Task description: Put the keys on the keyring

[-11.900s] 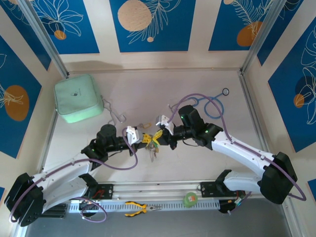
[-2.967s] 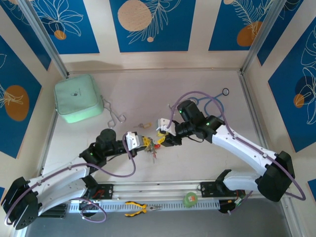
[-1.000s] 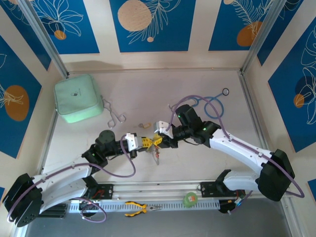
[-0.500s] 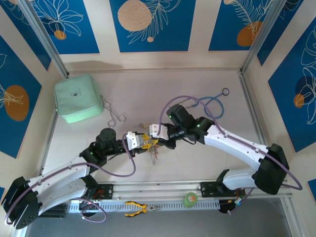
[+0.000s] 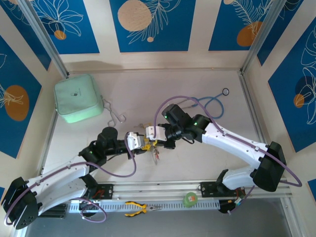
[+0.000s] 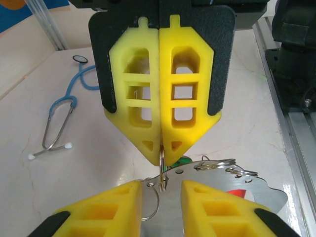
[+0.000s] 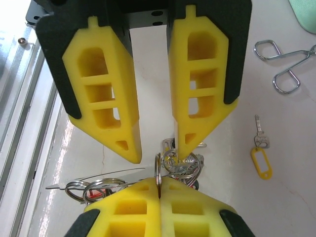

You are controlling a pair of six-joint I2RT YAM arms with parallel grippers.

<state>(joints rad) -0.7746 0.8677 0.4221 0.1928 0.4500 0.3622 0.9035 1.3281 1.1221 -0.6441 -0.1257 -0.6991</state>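
Observation:
My right gripper (image 7: 159, 180) is shut on a thin silvery ring, the keyring (image 7: 158, 165), seen edge-on between its yellow pads. My left gripper (image 6: 162, 185) faces it tip to tip with its fingers apart, open. Under both hangs a bunch of rings and keys (image 7: 185, 165) with a flat silvery plate (image 6: 222, 185) and red and green tags. In the top view the two grippers meet at mid-table (image 5: 149, 139), keys (image 5: 156, 152) dangling below. One loose key with a yellow tag (image 7: 260, 159) lies on the table.
Metal forceps (image 5: 114, 116) and a mint-green pouch (image 5: 76, 98) lie to the back left. A blue stethoscope (image 5: 210, 105) lies at the back right. Yellow pliers (image 5: 140, 208) and a green roll (image 5: 190, 199) sit on the near rail.
My right gripper has turned beside the left gripper and is shut on the ring. The left gripper's fingers have parted.

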